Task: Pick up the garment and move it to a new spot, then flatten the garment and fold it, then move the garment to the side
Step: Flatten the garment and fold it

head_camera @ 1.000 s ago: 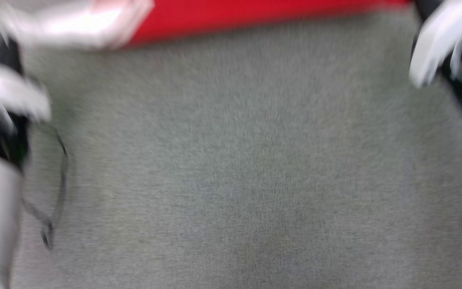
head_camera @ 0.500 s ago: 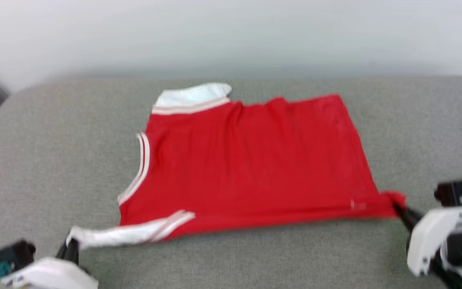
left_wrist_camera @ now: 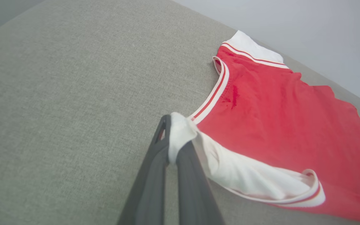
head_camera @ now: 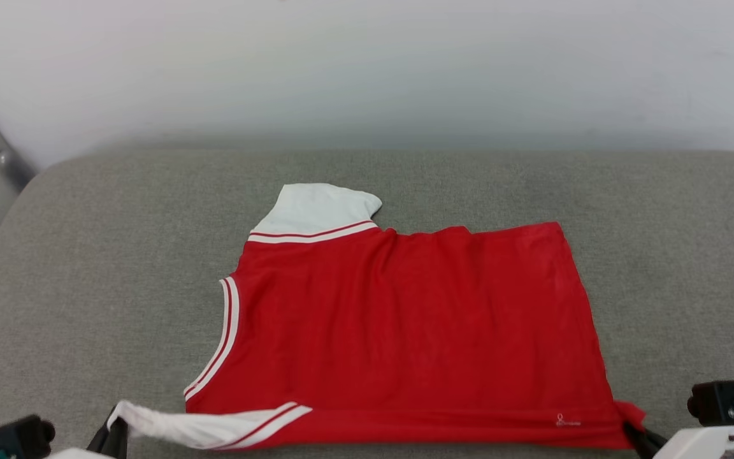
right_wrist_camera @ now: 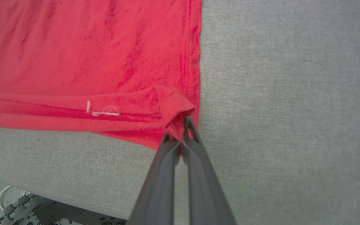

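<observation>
My left gripper point(left_wrist_camera: 173, 140) is clamped on the white sleeve point(left_wrist_camera: 245, 175) of the shirt point(head_camera: 405, 331), and my right gripper point(right_wrist_camera: 182, 129) on its red hem corner point(right_wrist_camera: 177, 109). The shirt lies spread on the grey cushion point(head_camera: 118, 255). Compared with half a second earlier, the head camera has shifted and both grips are unchanged.

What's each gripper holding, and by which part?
Left gripper holds the garment by its white sleeve tip; right gripper by a red hem corner.

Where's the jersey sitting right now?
The garment lies flat on the grey cushion, head view centre; left gripper pinches its white sleeve, right gripper its red hem corner.
</observation>
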